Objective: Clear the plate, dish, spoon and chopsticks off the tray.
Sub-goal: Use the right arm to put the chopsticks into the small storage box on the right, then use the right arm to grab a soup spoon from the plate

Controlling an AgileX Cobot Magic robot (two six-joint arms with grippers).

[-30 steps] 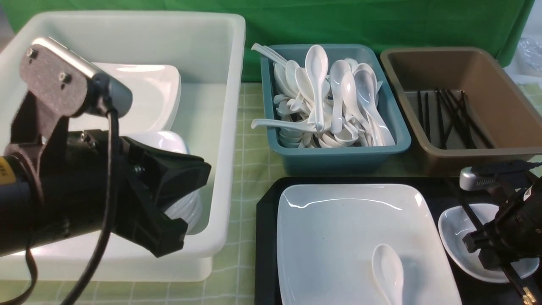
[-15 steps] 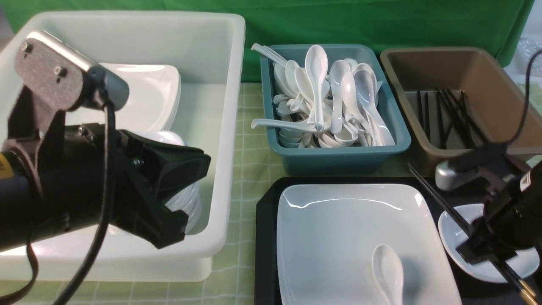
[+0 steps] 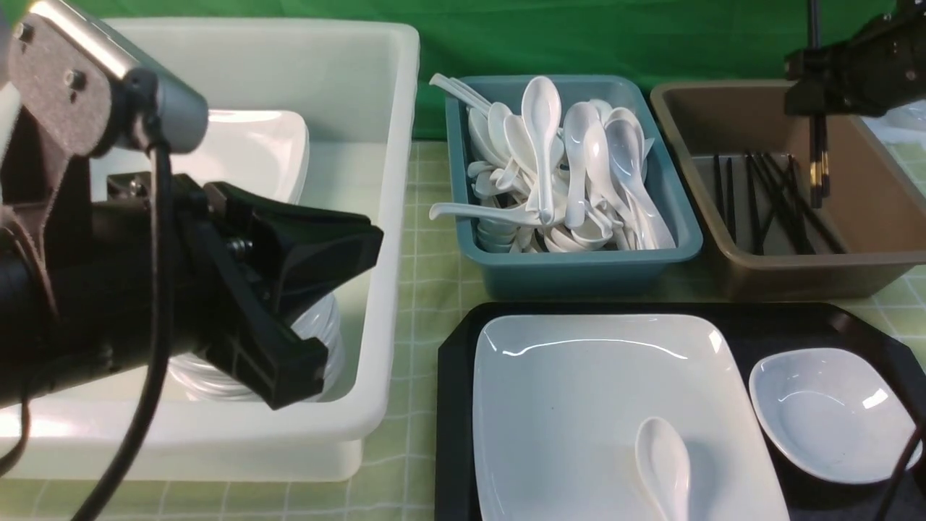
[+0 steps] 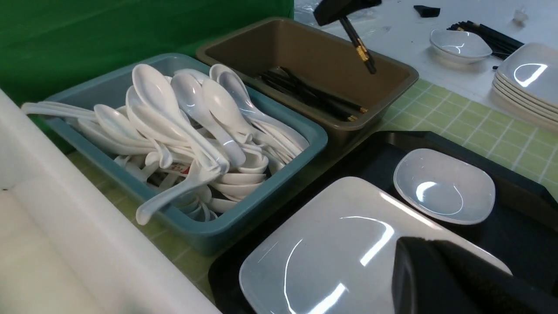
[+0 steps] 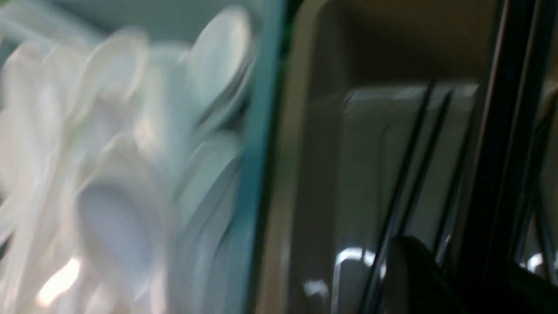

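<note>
Chopsticks [image 3: 818, 155], 2 black sticks, hang upright above the brown bin [image 3: 731, 239], pinched in the right gripper [image 3: 817, 90]. On the tray [image 3: 452, 405] sits the plate [image 3: 579, 405] with the spoon [image 3: 664, 463] on it, and the dish [image 3: 825, 412] lies just beside. The left gripper [image 3: 311, 304] is closed near the white tub [image 3: 391, 217].

The right claw [image 4: 342, 12] holds the chopsticks [image 4: 358, 43] above the brown bin [image 4: 283, 48].

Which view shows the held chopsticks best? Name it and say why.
Front view: the chopsticks hang upright from the right gripper over the brown bin, gold bands showing. The left wrist view shows only their lower ends, farther off; the right wrist view gives just a blurred dark bar.
</note>
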